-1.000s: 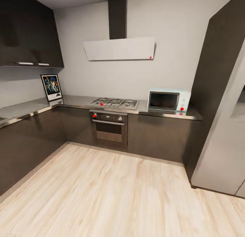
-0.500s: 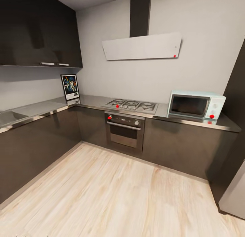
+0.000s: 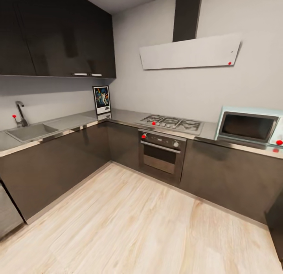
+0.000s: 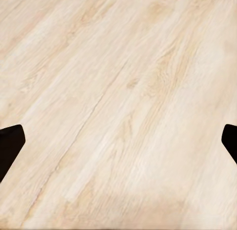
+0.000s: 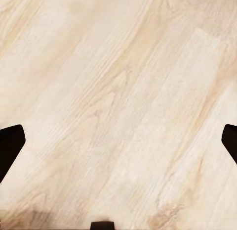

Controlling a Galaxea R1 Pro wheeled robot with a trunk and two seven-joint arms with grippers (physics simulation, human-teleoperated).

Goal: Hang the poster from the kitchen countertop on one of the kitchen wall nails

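- The poster [image 3: 101, 100] stands upright in the far corner of the L-shaped countertop [image 3: 122, 117], leaning back against the wall just under the end of the dark upper cabinets [image 3: 59, 34]. Its foot rests on the glossy surface, which mirrors its lower edge.
- Along the counter to one side is the sink [image 3: 27, 131] with its tap [image 3: 20, 113]; to the other side are the hob [image 3: 171, 123], the oven [image 3: 162, 152] beneath it, and the microwave [image 3: 248, 126] further along.
- The left gripper [image 4: 118, 141] points down at bare wood floor [image 3: 149, 227]. Its dark fingertips sit at opposite edges of its wrist view, spread wide, with nothing between them.
- The right gripper [image 5: 118, 141] looks the same: spread wide over floorboards and holding nothing.
- I'd judge this the approach step. The robot is well out on the floor, the poster is well apart from both arms, and nothing has been grasped.
- The next move calls for rolling in toward the corner until the poster is within reach, then raising an arm to counter height.
- The frame is thin and propped, so a grip on its side edges seems safest; a push from the front could tip it flat.
- I can't make out any wall nails from here, so they need finding before hanging.
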